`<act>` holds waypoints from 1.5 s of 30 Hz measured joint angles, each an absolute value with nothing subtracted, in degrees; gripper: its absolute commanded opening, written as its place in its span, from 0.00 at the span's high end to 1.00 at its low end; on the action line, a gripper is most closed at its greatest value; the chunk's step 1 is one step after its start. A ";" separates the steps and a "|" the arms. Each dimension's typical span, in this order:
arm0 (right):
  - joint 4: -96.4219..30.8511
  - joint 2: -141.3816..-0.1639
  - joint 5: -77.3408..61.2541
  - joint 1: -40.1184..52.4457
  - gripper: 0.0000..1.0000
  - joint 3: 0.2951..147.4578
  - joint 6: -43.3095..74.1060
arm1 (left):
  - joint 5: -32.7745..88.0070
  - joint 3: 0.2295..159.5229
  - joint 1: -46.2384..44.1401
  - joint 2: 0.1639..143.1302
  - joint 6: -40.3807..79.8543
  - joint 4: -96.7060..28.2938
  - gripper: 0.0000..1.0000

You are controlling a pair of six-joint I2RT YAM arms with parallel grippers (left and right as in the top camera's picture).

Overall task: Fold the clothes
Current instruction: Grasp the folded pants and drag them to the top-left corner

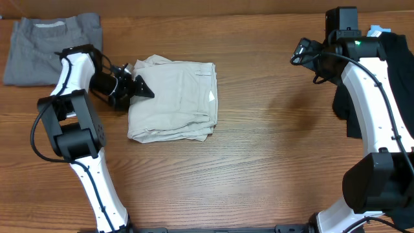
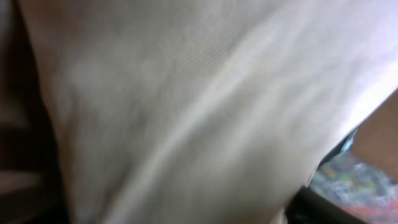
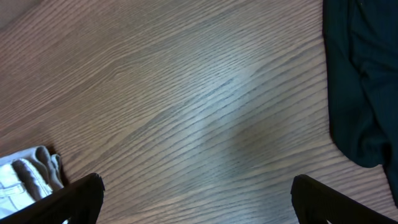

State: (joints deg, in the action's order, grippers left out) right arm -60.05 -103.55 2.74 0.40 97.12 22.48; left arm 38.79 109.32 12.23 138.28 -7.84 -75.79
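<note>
The folded cream-beige shorts (image 1: pixel 174 97) lie left of the table's middle. My left gripper (image 1: pixel 141 88) is at their left edge. The left wrist view is filled with blurred cream cloth (image 2: pixel 186 112) pressed close to the camera. Only one dark finger shows at its lower right, set wide, so the jaws look open around the cloth. My right gripper (image 3: pixel 198 196) is open and empty above bare wood, far right of the shorts; it also shows in the overhead view (image 1: pixel 301 52). A corner of the cream shorts (image 3: pixel 25 174) shows at the left of the right wrist view.
Folded grey shorts (image 1: pixel 52 48) lie at the back left corner. A black garment (image 1: pixel 394 65) with a blue tag (image 1: pixel 378 30) lies at the right edge under my right arm, and shows in the right wrist view (image 3: pixel 364 74). The wooden table (image 1: pixel 272 142) fills the view.
</note>
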 measured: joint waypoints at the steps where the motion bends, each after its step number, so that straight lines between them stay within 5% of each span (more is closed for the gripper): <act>1: -60.05 -103.55 2.74 0.40 0.00 97.12 22.48 | 38.68 108.97 11.75 138.30 -7.73 -74.61 0.91; 11: -60.03 -103.55 2.76 0.40 0.00 97.12 22.46 | 35.79 111.07 9.69 139.70 -1.02 -71.64 0.96; 27: -60.05 -103.55 2.76 0.40 0.00 97.12 22.48 | 10.52 148.44 11.42 140.81 9.06 -79.55 0.96; 45: -60.03 -103.55 2.74 0.40 0.00 97.12 22.46 | 0.97 151.13 20.12 140.81 7.97 -70.98 0.96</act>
